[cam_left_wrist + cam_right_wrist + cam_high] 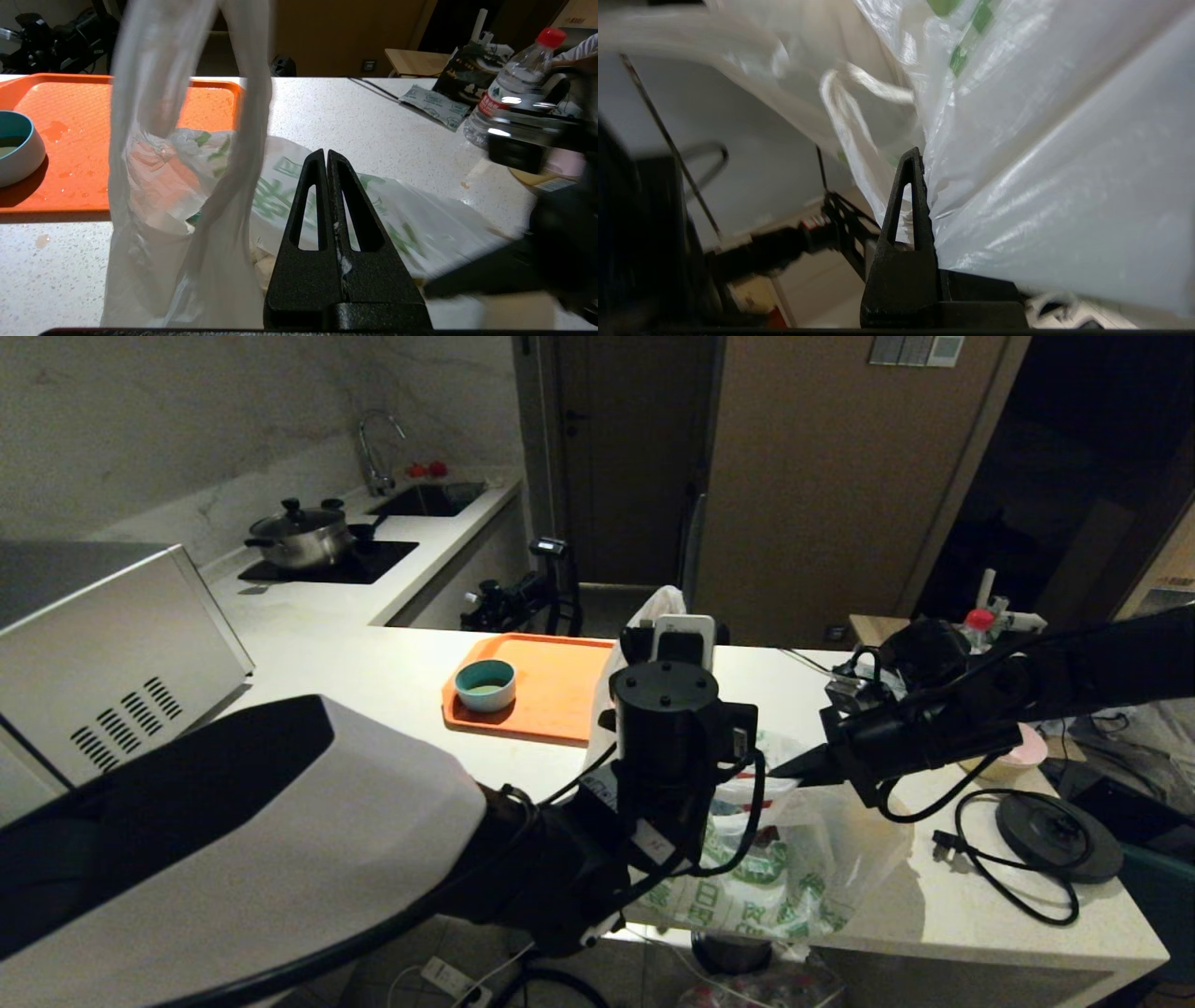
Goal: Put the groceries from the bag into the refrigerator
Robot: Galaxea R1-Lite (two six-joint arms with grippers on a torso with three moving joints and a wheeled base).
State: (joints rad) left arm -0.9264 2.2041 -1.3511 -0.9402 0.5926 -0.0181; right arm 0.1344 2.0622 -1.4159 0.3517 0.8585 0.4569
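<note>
**Inspector:** Where is the bag (794, 868)?

**Assistant:** At the counter's (373, 663) near edge, just right of the orange tray (551, 686), slumped and partly overhanging.

**Inspector:** Grippers?

**Assistant:** Left gripper (327, 158) — fingers pressed together, nothing visible between them, poised over the bag beside a raised handle (140, 93). Right gripper (920, 186) — closed with a fold of the bag's film pinched in it.

**Inspector:** Handling?

**Assistant:** Thin, soft, slippery film; probably light but shifting with its contents. I judge the handles the better hold — a pinch of the wall may tear or slip.
</note>
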